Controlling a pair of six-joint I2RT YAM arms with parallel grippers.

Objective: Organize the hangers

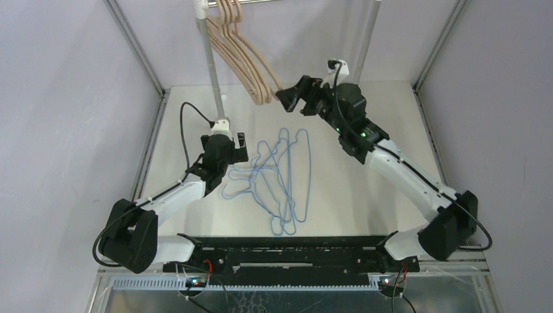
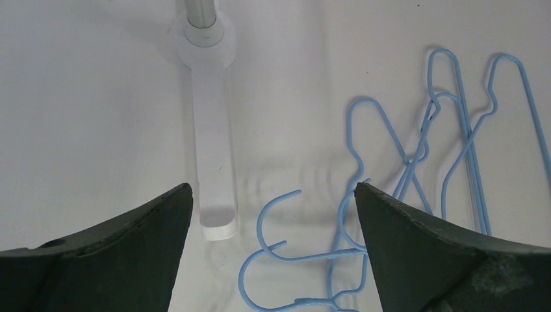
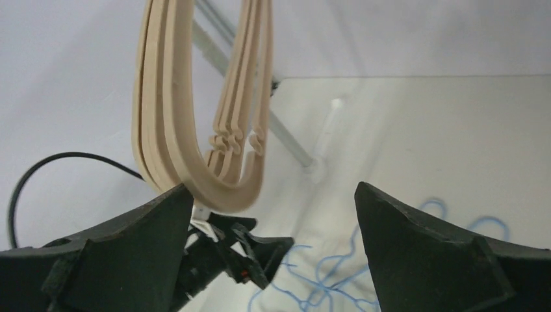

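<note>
Tan curved wooden hangers (image 1: 259,90) hang; blue wire hangers (image 1: 277,175) lie tangled; left claw (image 2: 273,187), right claw (image 3: 273,187) gape.

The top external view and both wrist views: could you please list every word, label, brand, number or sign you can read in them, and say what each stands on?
None: no word, label, brand, number or sign can be read in any view.
The light-tan wooden hangers, the thin light-blue wire hangers, the silver metal rail post and the white table show no markings.
</note>
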